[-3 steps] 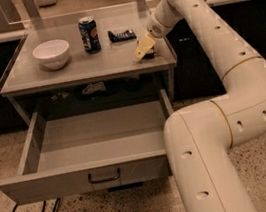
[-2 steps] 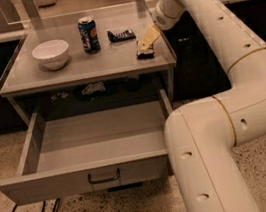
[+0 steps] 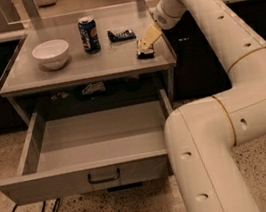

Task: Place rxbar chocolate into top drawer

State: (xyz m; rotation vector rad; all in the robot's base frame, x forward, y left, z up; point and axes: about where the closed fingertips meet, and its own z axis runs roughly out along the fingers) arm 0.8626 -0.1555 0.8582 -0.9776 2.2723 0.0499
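The pale gripper (image 3: 145, 48) hangs at the far end of the arm (image 3: 233, 25). It slants down and to the left from the wrist (image 3: 167, 12), with its tip pointing downward. Behind the wrist the forearm rises to the top of the view. The arm then drops to a bent elbow (image 3: 264, 88) on the right, and from there a thick link (image 3: 206, 166) runs down through the foreground.

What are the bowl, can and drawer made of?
The bowl is probably glazed ceramic: white, glossy. The soda can is likely metal: printed, silvery rim. The top drawer is matt grey, painted metal or laminate. The gripper is at the right side of the tabletop, by the rxbar chocolate.
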